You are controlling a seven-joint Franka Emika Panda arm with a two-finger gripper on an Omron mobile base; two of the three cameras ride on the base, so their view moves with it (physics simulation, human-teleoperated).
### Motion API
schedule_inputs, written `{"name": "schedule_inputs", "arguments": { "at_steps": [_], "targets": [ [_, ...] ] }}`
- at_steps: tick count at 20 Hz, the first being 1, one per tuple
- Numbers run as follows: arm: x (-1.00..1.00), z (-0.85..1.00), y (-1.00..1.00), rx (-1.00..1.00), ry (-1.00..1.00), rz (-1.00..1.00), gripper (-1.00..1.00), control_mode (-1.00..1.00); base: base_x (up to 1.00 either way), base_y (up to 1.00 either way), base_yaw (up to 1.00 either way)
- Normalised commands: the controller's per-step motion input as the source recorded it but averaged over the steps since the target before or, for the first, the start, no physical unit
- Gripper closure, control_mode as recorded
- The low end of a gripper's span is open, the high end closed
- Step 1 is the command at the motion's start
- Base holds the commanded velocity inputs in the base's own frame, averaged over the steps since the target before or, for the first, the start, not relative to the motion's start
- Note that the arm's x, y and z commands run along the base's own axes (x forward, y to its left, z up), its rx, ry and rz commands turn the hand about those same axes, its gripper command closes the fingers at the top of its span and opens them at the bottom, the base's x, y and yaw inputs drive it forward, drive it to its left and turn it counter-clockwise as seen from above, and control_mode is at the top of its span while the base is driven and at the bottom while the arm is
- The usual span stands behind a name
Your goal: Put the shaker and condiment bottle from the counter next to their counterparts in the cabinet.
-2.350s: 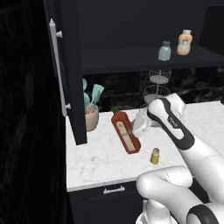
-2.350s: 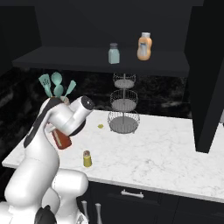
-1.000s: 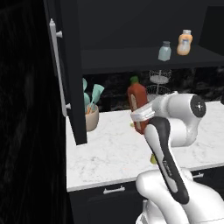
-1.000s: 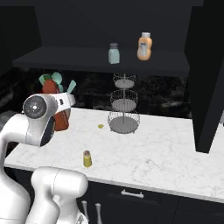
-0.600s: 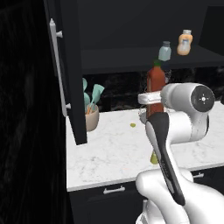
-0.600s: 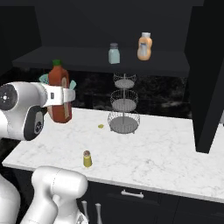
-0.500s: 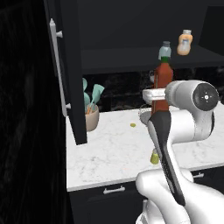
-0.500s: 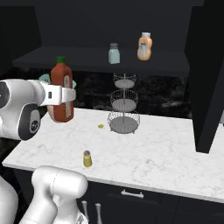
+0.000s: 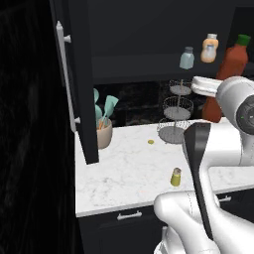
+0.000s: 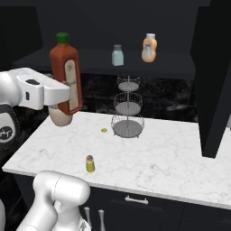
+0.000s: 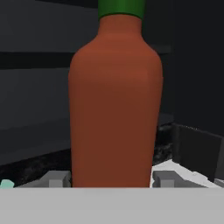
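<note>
One pincer [image 10: 67,97] clamps the condiment bottle [image 10: 66,72] at its lower body; rigid, likely top-heavy and smooth, shelf at two o'clock.

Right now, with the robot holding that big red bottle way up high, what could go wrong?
The gripper holds the condiment bottle by its lower body, so the tall top might tip or slip. Going in, it could bump the pale blue-grey shaker or the short orange bottle on the cabinet shelf.

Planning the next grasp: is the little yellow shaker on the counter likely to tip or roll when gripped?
The shaker stands upright, short and squat, so it probably resists tipping. Being cylindrical, it would likely roll if knocked over. It looks small and probably light.
</note>
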Motion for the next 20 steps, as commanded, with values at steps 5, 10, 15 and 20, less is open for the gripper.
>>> {"name": "schedule_inputs", "arguments": {
  "at_steps": [5, 10, 15, 20],
  "targets": [
    [0.17, 0.09, 0.11, -0.02, 0.05, 0.0, 1.0, -1.0, 0.0, 0.0, 0.0],
    [0.25, 0.25, -0.36, -0.02, 0.01, 0.03, 1.0, -1.0, 0.0, 0.0, 0.0],
    [0.0, 0.15, -0.33, -0.05, 0.0, 0.0, 1.0, -1.0, 0.0, 0.0, 0.0],
    [0.54, -0.05, 0.14, -0.11, 0.06, 0.05, 1.0, -1.0, 0.0, 0.0, 0.0]
  ]
}}
